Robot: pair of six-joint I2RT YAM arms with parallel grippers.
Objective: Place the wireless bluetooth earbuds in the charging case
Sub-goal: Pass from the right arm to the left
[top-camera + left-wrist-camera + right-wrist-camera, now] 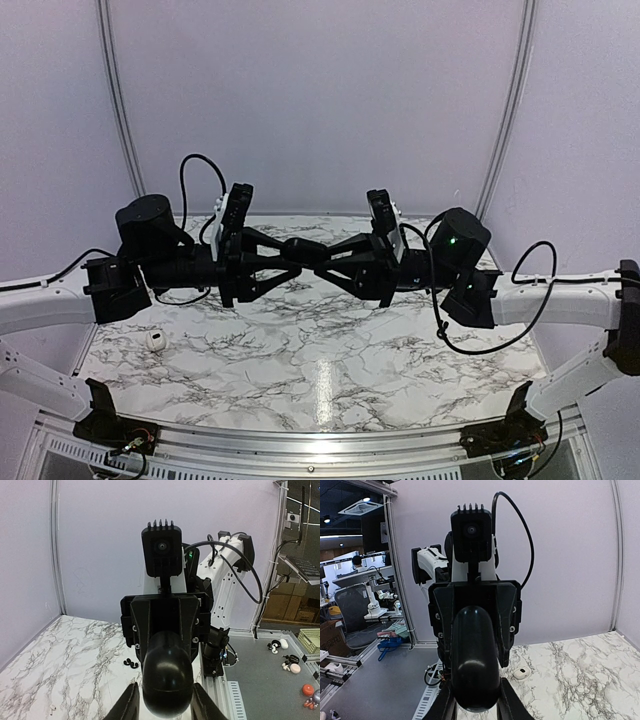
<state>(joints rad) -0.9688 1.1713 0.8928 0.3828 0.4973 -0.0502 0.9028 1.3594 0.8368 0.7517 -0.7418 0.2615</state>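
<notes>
Now | left hand (297, 252), right hand (322, 262) tip to tip, opening: cannot tell | charging case (155, 340) in right hand, earbuds (131, 663) on table (300, 385)

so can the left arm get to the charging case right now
Probably yes: the charging case is held up in the right gripper, at that arm's fingertips; the left gripper, raised at centre, would only have to close on it.

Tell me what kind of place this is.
Probably a robotics lab: a marble-patterned table walled by plain white panels, with an office chair and stacked cardboard boxes in the open room beyond.
</notes>
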